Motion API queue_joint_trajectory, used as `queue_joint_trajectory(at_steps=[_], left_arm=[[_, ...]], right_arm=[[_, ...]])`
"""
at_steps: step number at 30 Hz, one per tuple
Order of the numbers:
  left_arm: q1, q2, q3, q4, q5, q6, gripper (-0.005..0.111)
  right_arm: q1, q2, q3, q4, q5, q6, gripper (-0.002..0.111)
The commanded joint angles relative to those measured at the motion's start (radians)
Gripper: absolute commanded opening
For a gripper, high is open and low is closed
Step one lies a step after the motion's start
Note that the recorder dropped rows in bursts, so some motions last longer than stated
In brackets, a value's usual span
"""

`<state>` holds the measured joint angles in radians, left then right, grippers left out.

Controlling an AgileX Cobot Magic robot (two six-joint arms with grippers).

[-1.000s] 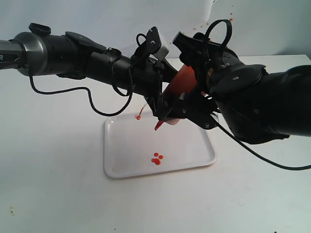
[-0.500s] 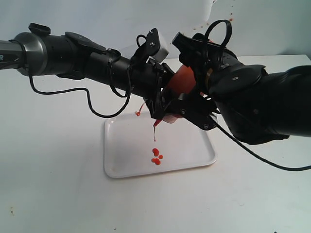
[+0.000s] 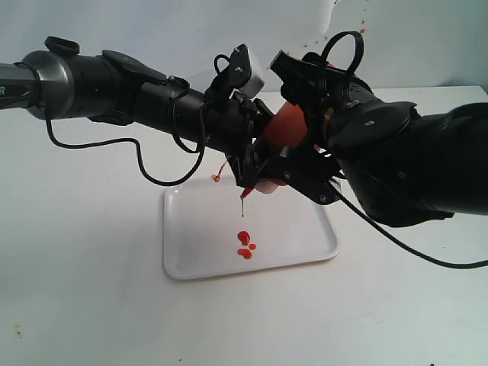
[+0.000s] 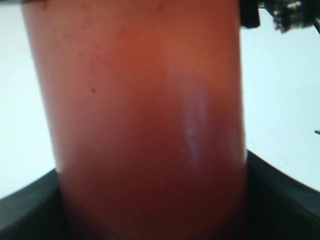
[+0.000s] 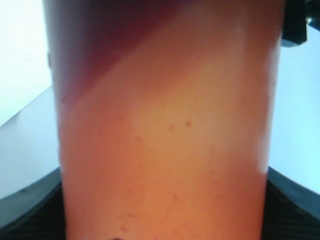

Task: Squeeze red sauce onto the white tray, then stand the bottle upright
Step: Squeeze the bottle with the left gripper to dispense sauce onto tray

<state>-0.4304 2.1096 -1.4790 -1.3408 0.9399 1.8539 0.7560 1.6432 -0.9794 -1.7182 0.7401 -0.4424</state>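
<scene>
Bottle [image 4: 145,125] is seen filling both wrist views, pressed up against each claw, with dark finger bases at either side. In the right wrist view, darker red sauce [image 5: 100,35] is seen pooled toward one end of the orange plastic, its edge slanted. Left claw [image 3: 255,164] is closed on the bottle's lower part, near the nozzle. Right claw [image 3: 305,164] is closed on the body from the opposite side. Fingertip contact is hidden in the wrist views, so grip is judged from the exterior view only. Bottle is held tilted between the two claws, nozzle [image 3: 245,194] pointed down and out past the left claw's fingers. Tethered cap [image 3: 219,178] is hung loose just beside the nozzle. A thin thread of sauce is seen below the nozzle tip. White tray [image 3: 198,229] is laid flat on the table [image 3: 91,290], well below both claws. A small cluster of sauce blobs is sat on the tray almost straight under the nozzle, apart from the rim.
</scene>
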Motion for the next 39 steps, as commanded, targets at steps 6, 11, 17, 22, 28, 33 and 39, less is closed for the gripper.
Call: queue_joint_trajectory(at_steps=[6, 11, 17, 22, 28, 33, 39], left_arm=[[-0.005, -0.007, -0.004, 0.039, 0.063, 0.062, 0.047], [-0.005, -0.007, -0.004, 0.042, 0.063, 0.057, 0.097], [-0.005, -0.007, -0.004, 0.042, 0.063, 0.053, 0.105], [-0.005, -0.007, -0.004, 0.042, 0.063, 0.053, 0.105], [-0.005, -0.007, -0.004, 0.042, 0.063, 0.053, 0.105], [-0.005, -0.007, -0.004, 0.003, 0.063, 0.053, 0.105], [-0.005, -0.007, -0.004, -0.012, 0.043, 0.000, 0.101]], right_arm=[[0.002, -0.011, -0.012, -0.026, 0.054, 0.005, 0.000], [0.002, -0.013, -0.012, -0.026, 0.054, 0.005, 0.000], [0.002, -0.013, -0.012, -0.026, 0.054, 0.005, 0.000], [0.002, -0.013, -0.012, -0.026, 0.054, 0.005, 0.000], [0.002, -0.013, -0.012, -0.026, 0.054, 0.005, 0.000], [0.002, -0.013, -0.012, -0.026, 0.054, 0.005, 0.000], [0.002, -0.013, -0.012, -0.026, 0.054, 0.005, 0.000]])
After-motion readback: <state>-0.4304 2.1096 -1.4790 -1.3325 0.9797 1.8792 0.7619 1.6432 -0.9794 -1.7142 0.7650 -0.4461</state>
